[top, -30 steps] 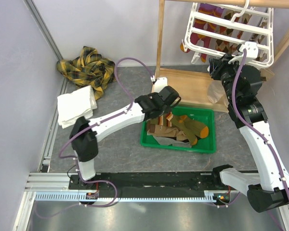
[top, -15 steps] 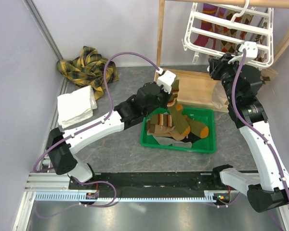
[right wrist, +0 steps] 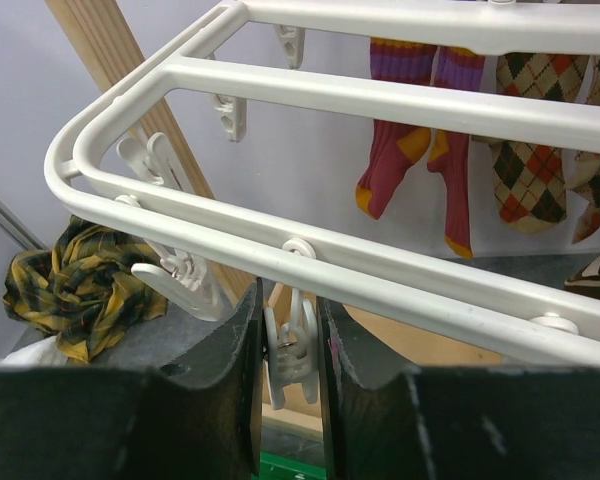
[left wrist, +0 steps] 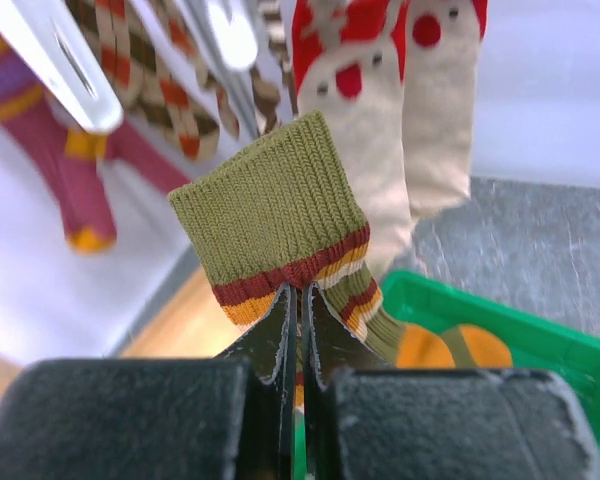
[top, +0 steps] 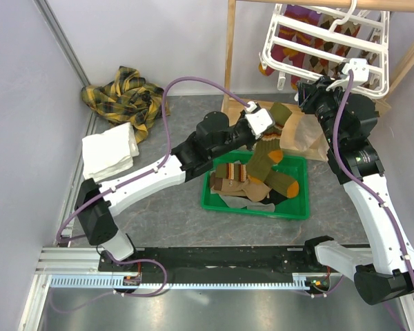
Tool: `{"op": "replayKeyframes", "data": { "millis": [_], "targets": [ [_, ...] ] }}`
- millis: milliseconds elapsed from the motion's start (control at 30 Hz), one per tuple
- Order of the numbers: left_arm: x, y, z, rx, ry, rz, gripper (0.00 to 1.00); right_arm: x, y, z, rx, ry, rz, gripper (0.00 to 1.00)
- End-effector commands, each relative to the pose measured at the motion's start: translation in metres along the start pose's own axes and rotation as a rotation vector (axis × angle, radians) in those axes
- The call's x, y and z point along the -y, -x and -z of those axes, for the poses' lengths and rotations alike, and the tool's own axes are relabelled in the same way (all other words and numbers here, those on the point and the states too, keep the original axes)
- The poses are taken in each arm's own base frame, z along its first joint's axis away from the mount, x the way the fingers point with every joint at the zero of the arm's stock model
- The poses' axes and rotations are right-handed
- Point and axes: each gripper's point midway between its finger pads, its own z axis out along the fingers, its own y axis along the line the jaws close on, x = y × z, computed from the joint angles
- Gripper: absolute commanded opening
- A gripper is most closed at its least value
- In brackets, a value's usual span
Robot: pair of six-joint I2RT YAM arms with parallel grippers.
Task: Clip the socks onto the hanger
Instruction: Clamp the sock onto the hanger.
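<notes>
My left gripper (top: 273,128) is shut on the striped cuff of an olive sock (top: 268,153) with orange heel. It holds the sock above the green bin (top: 290,209), and the sock hangs down toward the bin. In the left wrist view the jaws (left wrist: 300,300) pinch the cuff (left wrist: 270,215) just below the hung socks. More socks (top: 238,176) lie in the bin. My right gripper (right wrist: 290,300) is shut on a white clip (right wrist: 292,345) that dangles from the near bar of the white hanger (right wrist: 380,95). The hanger (top: 290,58) hangs at the top right, with the right gripper (top: 305,93) under its front edge.
Purple and argyle socks (right wrist: 415,150) hang from the hanger, and red-and-cream ones (left wrist: 380,100) show close to the left wrist. A wooden frame post (top: 229,48) and its base (top: 245,114) stand behind the bin. A yellow plaid cloth (top: 127,96) and a white towel (top: 109,155) lie at the left.
My left arm rose out of the bin and swung right and back, carrying the olive sock up toward the hanger. The right arm stayed at the hanger's clip.
</notes>
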Motion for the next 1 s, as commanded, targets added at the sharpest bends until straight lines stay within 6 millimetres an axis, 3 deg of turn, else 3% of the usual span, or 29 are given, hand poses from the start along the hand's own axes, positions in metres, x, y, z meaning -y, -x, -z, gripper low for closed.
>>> {"op": "replayKeyframes", "data": {
  "millis": [0, 300, 967],
  "targets": [
    [-0.012, 0.034, -0.019, 0.124, 0.006, -0.112, 0.02, -0.017, 0.001, 0.010, -0.027, 0.079, -0.014, 0.00],
    [-0.021, 0.031, -0.041, 0.130, 0.039, -0.171, 0.02, -0.022, 0.002, 0.011, -0.026, 0.100, -0.026, 0.00],
    [-0.033, 0.042, -0.051, 0.161, 0.093, -0.186, 0.02, -0.026, 0.000, 0.011, -0.034, 0.125, -0.035, 0.00]
  ]
}}
